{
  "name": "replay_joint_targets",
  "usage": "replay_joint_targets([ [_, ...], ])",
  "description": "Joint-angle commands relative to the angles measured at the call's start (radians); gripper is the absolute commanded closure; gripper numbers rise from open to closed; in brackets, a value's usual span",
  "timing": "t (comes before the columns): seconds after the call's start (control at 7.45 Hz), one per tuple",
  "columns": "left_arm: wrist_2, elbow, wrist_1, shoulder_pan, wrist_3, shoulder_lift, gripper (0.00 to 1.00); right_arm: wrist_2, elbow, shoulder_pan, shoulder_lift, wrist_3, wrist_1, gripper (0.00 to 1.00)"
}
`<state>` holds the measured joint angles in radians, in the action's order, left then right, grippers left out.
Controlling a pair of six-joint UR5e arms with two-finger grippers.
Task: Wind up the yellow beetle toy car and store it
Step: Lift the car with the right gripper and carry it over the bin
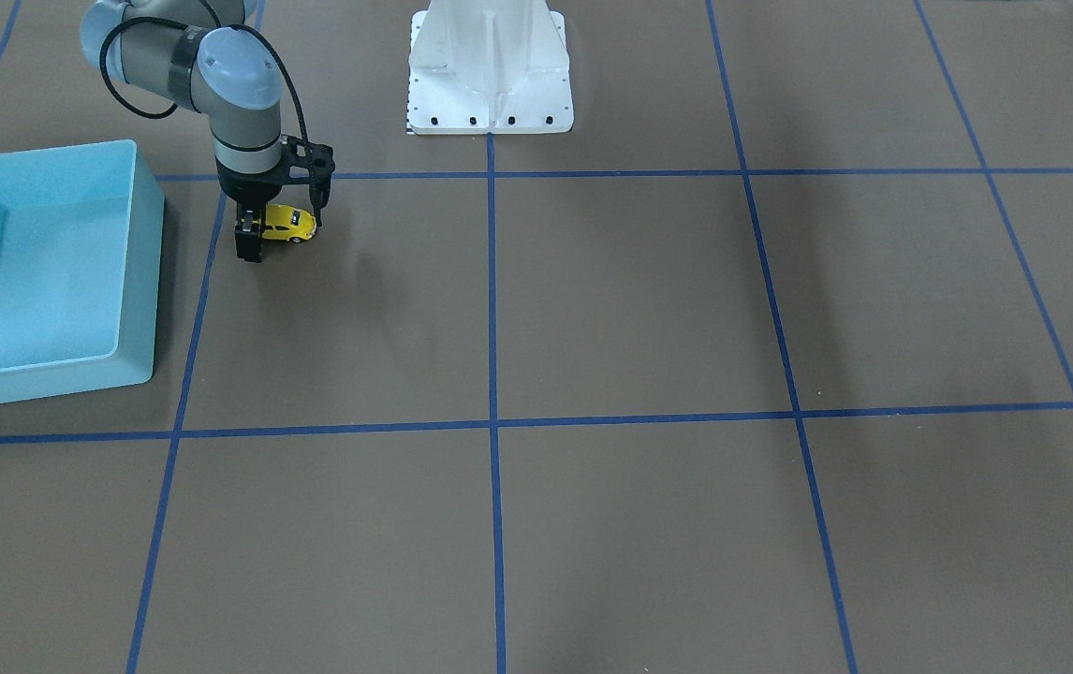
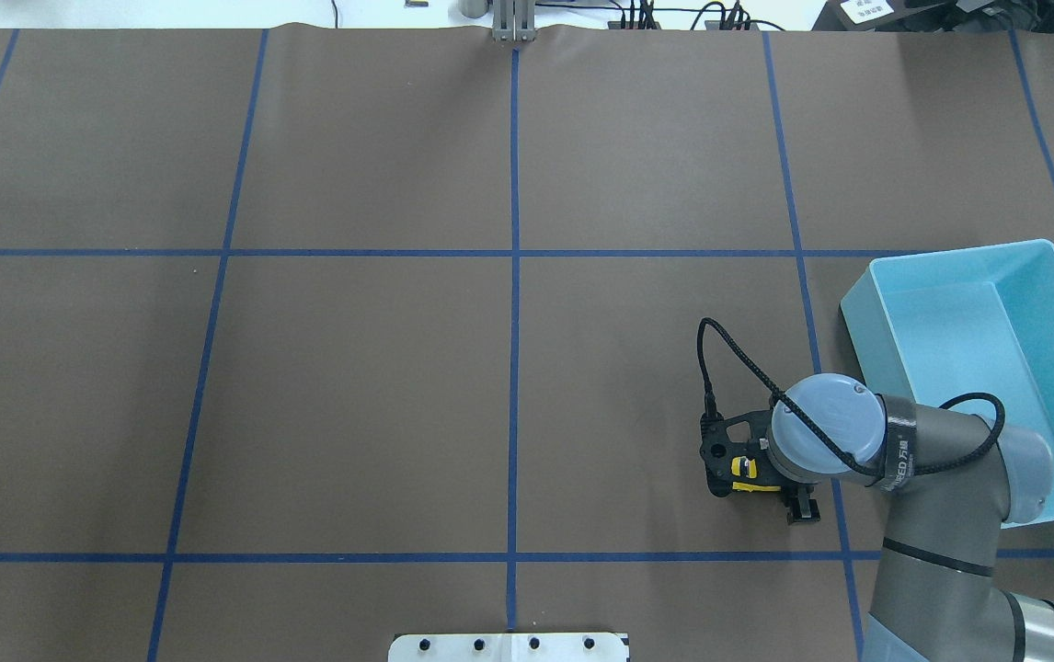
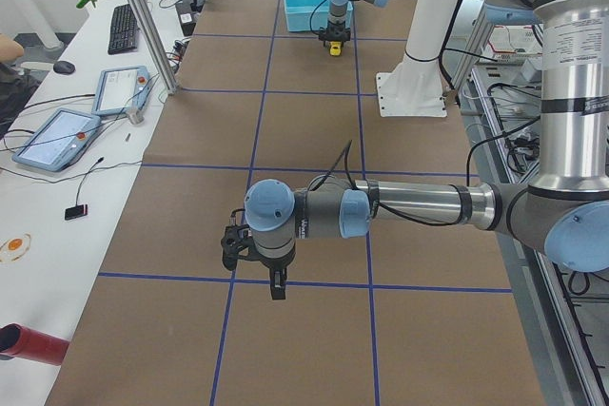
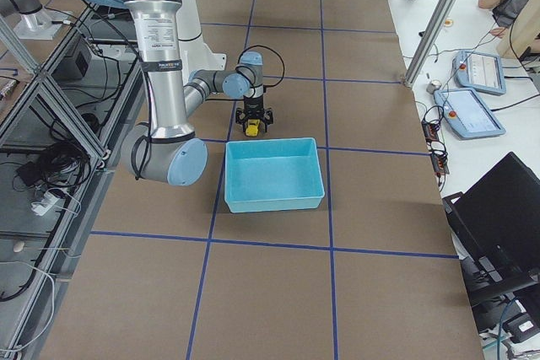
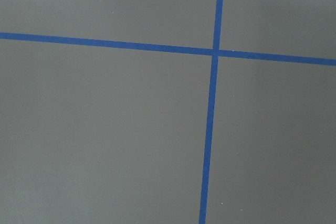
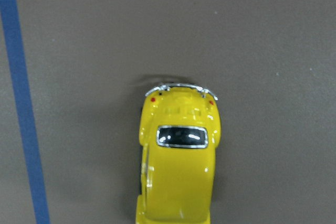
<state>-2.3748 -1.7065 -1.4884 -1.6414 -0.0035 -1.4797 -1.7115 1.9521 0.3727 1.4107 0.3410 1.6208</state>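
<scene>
The yellow beetle toy car (image 1: 291, 225) rests with its wheels on the brown table, just right of the light blue bin (image 1: 50, 379). My right gripper (image 1: 254, 245) points straight down over the car's front end, its open fingers astride the car. The right wrist view looks down on the car (image 6: 178, 171) with its rear window and silvery bumper. From overhead, only a strip of the car (image 2: 748, 471) shows beside the wrist. My left gripper (image 3: 276, 287) hangs over bare table far from the car. It appears only in the left side view, and is wide open.
The bin (image 2: 950, 313) holds nothing and stands a short way from the car. Blue tape lines (image 5: 212, 129) divide the table into squares. The white robot base (image 1: 490, 65) stands at the table's edge. Tablets and a keyboard lie on a side bench (image 3: 67, 130).
</scene>
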Motion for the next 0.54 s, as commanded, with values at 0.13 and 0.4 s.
replay_joint_targets([
  [0.13,0.020,0.004,0.003,-0.002,0.000,0.002,0.00,-0.013,0.013,0.037,-0.022,-0.004,-0.002,0.86],
  [0.4,0.023,0.002,0.003,-0.002,0.000,0.002,0.00,-0.017,0.083,0.067,-0.025,-0.005,0.094,1.00],
])
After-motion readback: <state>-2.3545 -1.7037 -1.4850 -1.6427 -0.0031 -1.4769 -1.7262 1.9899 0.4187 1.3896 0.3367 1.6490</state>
